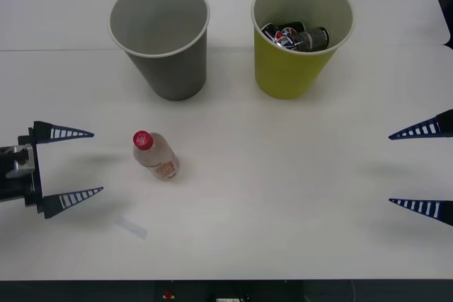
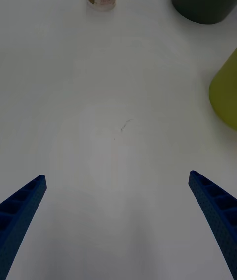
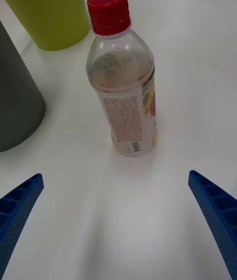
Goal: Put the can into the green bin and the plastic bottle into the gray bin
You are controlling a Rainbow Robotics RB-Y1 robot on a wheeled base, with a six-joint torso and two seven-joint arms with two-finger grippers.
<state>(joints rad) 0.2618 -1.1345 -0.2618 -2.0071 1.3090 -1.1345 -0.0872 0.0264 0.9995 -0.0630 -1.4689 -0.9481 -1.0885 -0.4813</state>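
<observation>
Left gripper (image 1: 74, 163) moves wide open and empty at nine o'clock, aimed at the upright plastic bottle (image 1: 156, 156) just beside it. Cans already lie in the green bin (image 1: 301, 37), so the bottle step is in hand: close in, grasp, and carry toward twelve o'clock into the gray bin (image 1: 160, 37). Right gripper (image 1: 417, 167) idles open at three o'clock.
</observation>
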